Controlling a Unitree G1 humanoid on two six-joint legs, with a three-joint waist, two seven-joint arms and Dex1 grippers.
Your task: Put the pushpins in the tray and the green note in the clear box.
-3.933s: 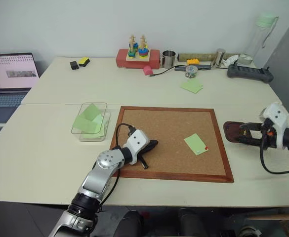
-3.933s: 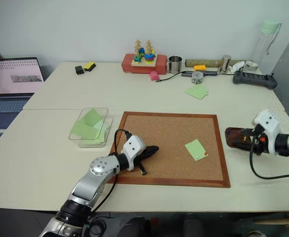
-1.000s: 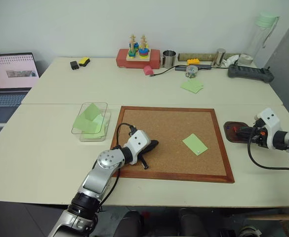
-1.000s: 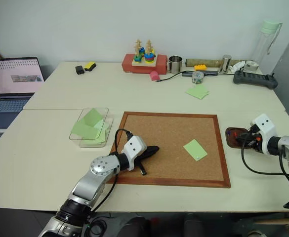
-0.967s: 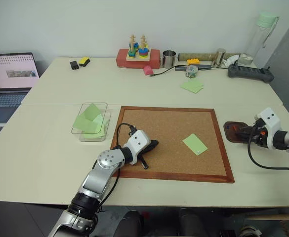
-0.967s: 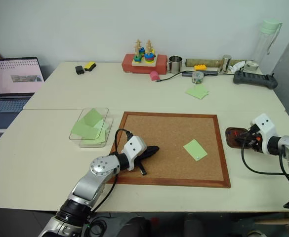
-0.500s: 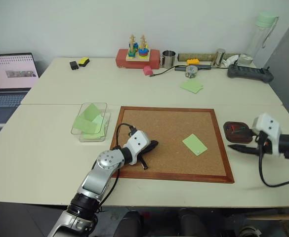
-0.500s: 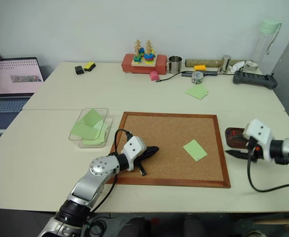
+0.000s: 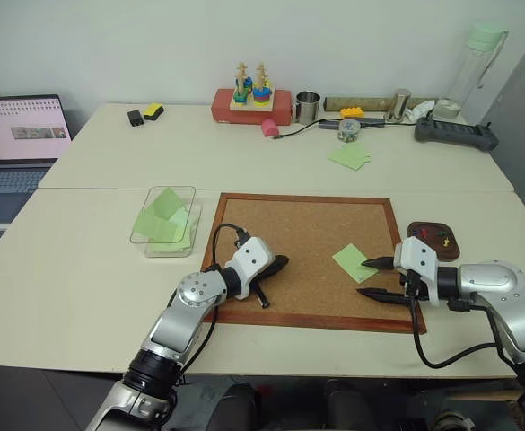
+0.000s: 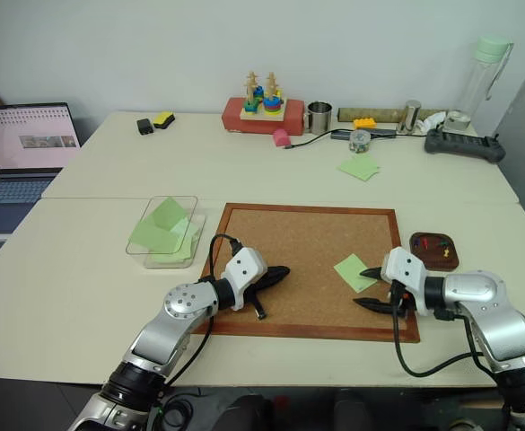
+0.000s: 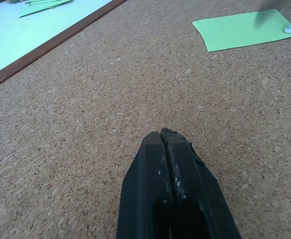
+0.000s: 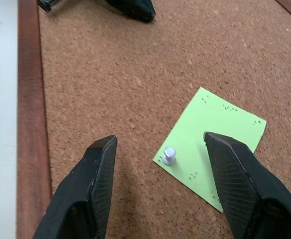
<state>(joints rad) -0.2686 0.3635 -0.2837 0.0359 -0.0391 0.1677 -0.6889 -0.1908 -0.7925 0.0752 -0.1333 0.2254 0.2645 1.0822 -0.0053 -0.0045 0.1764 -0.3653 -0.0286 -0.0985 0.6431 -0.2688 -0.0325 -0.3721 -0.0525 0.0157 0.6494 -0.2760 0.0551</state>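
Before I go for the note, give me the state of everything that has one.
green note: flat on the cork board, white pin upright in one corner.
pushpins: red, green and yellow, lying in the tray.
tray: holds the coloured pushpins.
clear box: lidless, green sheets inside.
left claw: shut, low over the cork board.
right claw: open, straddling the pinned corner.
laptop: open, screen lit.
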